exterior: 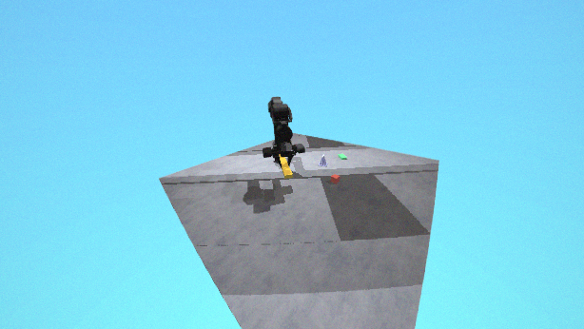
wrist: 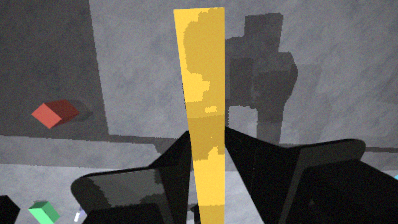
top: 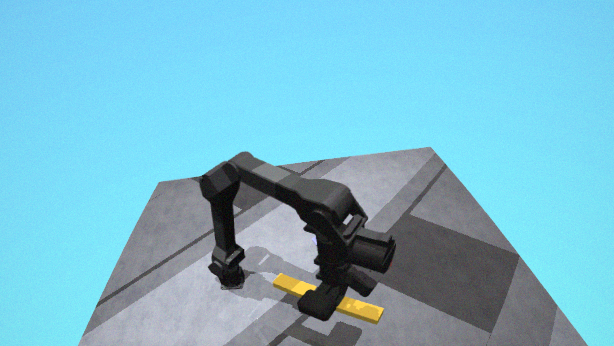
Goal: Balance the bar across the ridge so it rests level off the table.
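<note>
The long yellow bar (top: 360, 308) (exterior: 286, 170) (wrist: 207, 60) is between the fingers of my gripper (top: 341, 295) (exterior: 283, 162) (wrist: 206, 132), which is shut on it near its middle. The bar looks roughly level and appears to be held above the table. A small pale purple, pointed thing (exterior: 323, 162), which looks like the ridge, stands to the right of the bar in the exterior view. The arm hides nearly all of it in the top view, and only a scrap shows at the lower left of the wrist view. The bar is apart from it.
A red block (exterior: 335, 179) (wrist: 47, 116) lies on the table (exterior: 266, 266) nearer that camera than the purple thing. A green block (exterior: 342, 156) (wrist: 43, 213) lies beyond it to the right. The arm hides both almost fully in the top view.
</note>
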You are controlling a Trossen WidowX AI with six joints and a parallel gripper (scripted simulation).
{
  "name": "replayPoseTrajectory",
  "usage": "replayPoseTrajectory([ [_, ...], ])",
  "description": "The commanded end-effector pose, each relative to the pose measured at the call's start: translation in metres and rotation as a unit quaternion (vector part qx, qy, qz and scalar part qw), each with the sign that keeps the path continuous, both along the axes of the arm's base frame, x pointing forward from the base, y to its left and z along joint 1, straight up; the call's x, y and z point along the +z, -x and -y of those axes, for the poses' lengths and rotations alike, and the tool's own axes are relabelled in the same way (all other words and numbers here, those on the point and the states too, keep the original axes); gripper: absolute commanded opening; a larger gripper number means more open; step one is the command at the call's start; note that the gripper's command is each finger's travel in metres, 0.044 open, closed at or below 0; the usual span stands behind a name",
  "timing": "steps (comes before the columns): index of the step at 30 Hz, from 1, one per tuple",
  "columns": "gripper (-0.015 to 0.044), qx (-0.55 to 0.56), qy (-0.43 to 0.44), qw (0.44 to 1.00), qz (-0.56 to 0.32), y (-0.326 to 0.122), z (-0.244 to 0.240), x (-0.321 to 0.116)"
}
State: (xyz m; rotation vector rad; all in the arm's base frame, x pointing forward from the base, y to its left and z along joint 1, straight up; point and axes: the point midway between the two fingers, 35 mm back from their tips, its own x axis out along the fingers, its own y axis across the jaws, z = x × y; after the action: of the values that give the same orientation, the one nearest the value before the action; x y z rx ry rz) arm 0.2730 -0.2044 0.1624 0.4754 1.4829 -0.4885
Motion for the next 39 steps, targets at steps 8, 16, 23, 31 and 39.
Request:
replayPoseTrajectory([
  [8,0.0,0.06,0.001,0.998,-0.001,-0.02,-0.036,0.001],
  [16,0.0,0.105,0.001,0.994,-0.001,-0.033,-0.066,0.001],
  [23,0.0,0.144,0.001,0.99,-0.001,-0.042,-0.092,0.002],
  [31,0.0,0.188,0.001,0.982,-0.001,-0.05,-0.123,0.002],
  [39,0.0,0.231,0.001,0.973,-0.001,-0.055,-0.154,0.002],
])
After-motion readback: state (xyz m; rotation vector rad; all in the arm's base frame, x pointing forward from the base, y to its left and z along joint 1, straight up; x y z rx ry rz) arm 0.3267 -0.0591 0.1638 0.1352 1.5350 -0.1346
